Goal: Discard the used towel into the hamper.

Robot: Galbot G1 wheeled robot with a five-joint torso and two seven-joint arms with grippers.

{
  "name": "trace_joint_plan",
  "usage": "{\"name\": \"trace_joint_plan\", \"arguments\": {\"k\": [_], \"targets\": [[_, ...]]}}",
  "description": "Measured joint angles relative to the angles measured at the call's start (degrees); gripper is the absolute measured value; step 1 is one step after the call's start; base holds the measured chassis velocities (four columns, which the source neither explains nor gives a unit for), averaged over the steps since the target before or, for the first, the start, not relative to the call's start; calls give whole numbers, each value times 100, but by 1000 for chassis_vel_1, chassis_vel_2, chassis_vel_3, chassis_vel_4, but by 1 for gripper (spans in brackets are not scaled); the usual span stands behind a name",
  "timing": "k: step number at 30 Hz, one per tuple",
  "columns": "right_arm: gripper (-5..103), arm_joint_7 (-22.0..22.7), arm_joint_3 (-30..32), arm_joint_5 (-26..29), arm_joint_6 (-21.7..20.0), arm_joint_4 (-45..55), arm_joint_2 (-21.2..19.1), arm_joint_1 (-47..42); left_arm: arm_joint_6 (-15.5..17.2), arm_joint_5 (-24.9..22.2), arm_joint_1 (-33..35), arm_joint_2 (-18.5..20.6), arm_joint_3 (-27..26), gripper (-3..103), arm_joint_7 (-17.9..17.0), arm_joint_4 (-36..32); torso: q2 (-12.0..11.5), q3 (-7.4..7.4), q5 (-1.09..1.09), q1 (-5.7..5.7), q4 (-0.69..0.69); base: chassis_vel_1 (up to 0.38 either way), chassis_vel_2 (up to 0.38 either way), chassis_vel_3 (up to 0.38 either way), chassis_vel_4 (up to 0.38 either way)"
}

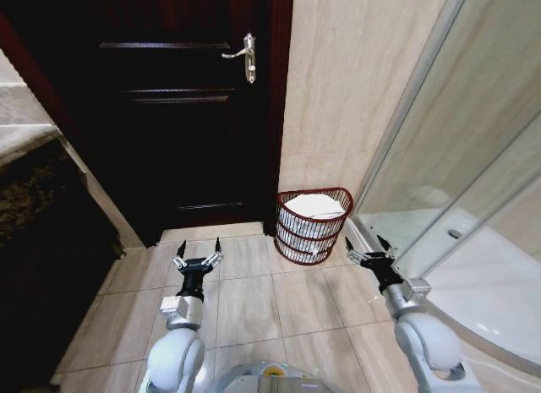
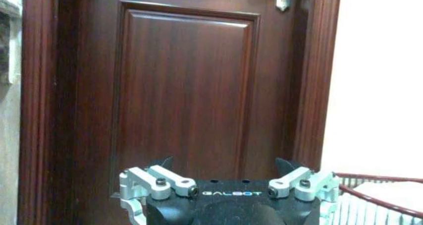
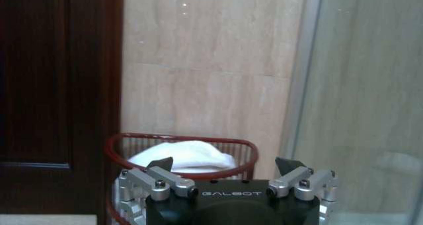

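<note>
Bathroom floor of beige tiles [image 1: 254, 313], dark wood door [image 1: 182, 106] ahead with a metal lever handle [image 1: 243, 57], beige tiled wall [image 1: 355, 80] to its right, glass shower enclosure [image 1: 473, 182] along the right side. Dark counter [image 1: 38, 232] at the left edge of the head view.

Hamper [image 1: 314, 226] stands on the floor in the corner where the wall meets the shower enclosure, just right of the door frame. Dark red wire basket, open top. White towel [image 1: 314, 207] lies inside it, bunched up, filling most of the top, below the rim. In the right wrist view the hamper [image 3: 182, 150] sits straight ahead of the gripper with the towel [image 3: 182, 155] mounded in it.

Left gripper [image 1: 198, 250] hangs over the floor tiles in front of the door, fingers spread wide, holding nothing. Right gripper [image 1: 364, 245] hangs just right of the hamper, near the shower edge, fingers also spread wide, empty, not touching the hamper.
</note>
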Motion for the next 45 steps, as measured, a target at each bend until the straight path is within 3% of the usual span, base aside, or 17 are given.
{"name": "trace_joint_plan", "arguments": {"k": [15,45], "targets": [[100,57,-70,178,-92,-23,-32,-32,-61,-2,2,-18,235,100,-29,216,0,0,1,1,-1,-135,-135,145,148],[100,124,-73,233,5,19,30,-99,-267,86,70,23,284,100,-374,265,0,0,0,0,-1,44,49,38,38]]}}
